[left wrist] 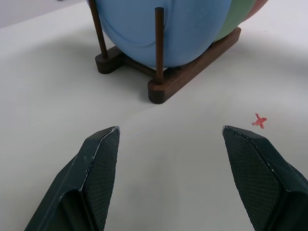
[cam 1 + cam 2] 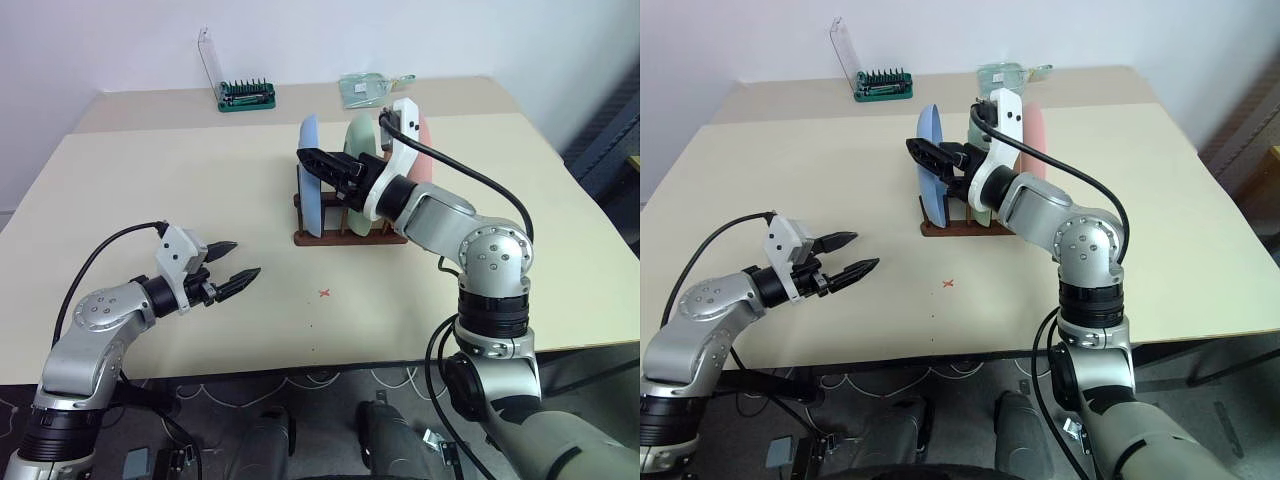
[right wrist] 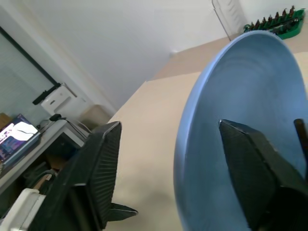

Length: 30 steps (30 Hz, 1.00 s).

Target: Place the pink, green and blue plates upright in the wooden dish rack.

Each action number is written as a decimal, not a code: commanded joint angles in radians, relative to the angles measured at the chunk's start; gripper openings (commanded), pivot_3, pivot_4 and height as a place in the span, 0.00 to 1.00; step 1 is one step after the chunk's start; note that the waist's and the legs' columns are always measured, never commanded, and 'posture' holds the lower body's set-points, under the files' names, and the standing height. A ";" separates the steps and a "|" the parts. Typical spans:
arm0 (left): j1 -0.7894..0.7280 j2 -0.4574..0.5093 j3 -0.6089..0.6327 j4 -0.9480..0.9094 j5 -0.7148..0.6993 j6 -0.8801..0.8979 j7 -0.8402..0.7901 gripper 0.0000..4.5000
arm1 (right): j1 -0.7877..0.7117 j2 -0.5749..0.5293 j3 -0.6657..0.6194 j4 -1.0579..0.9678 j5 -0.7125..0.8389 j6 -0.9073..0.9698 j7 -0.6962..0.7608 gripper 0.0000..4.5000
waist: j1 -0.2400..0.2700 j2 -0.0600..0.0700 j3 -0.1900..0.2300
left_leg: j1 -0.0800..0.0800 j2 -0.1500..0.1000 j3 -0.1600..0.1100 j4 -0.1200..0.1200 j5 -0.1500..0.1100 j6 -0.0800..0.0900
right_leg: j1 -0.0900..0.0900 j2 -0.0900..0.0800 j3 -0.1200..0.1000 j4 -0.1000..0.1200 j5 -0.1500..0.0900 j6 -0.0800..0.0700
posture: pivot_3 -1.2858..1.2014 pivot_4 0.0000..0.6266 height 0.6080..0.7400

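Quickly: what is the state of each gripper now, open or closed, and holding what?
Left gripper: open, holding nothing.
Right gripper: open, straddling the rim of the blue plate.

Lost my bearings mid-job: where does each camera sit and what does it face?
Head eyes: look down over the beige table; both arms show, small dark wooden dish rack ahead.
Left wrist: along the open left claw toward the rack.
Right wrist: open right claw straddles the round blue plate.
All share the blue plate.

Bare desk lies left of and before the rack. Right gripper straddles the blue plate, blocking access from above there.
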 commanded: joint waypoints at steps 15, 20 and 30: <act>0.028 -0.005 0.038 -0.007 -0.003 -0.026 0.002 0.78 | 0.465 -0.672 -0.310 -0.322 -0.229 -0.303 0.724 0.74 | 0.009 -0.003 0.000 | 0.000 -0.001 0.001 0.002 -0.003 0.005 | 0.007 -0.002 -0.002 -0.009 -0.002 0.002 | 0.52 0.24 1.00; 0.020 -0.008 0.037 0.059 0.007 -0.041 -0.010 0.78 | 0.739 -0.730 -0.335 -0.218 -0.426 -0.469 0.844 0.74 | 0.005 -0.001 -0.001 | 0.003 0.002 0.004 0.002 -0.003 0.005 | 0.008 0.000 -0.001 -0.007 -0.002 0.001 | 0.52 0.24 1.00; 0.020 -0.015 0.058 0.114 0.028 -0.074 0.016 0.78 | 0.701 -0.677 -0.252 0.062 -0.569 -0.675 0.900 0.74 | 0.008 -0.001 0.000 | 0.003 0.001 0.004 0.003 -0.003 0.005 | 0.009 -0.001 0.000 -0.007 -0.002 0.001 | 0.52 0.24 1.00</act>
